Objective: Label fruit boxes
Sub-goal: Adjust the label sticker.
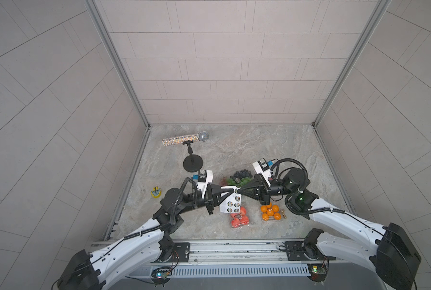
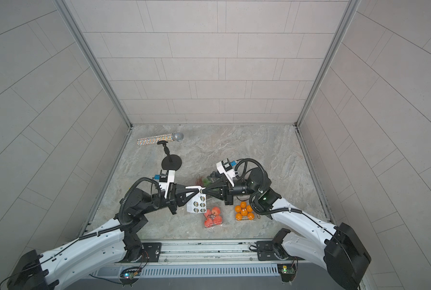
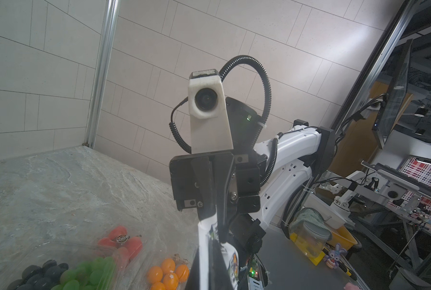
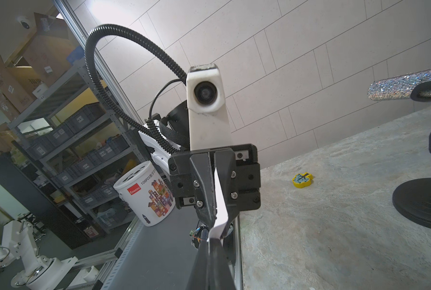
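white sticker sheet hung pinched between the arms: left gripper and right gripper were tip to tip, both clenched on its upper edge, above the fruit boxes clustered on the stone tabletop, grapes farthest back, oranges on the right.

Back wall and side walls: pale grey tiles, staggered joints. Aluminium posts at back corners. Surface: grey marbled stone look. Beyond enclosure, in right wrist view: metal shelving with grey bins, cardboard boxes on top. Left wrist view: dark monitor, soft bright patch on wall. Light soft, even.
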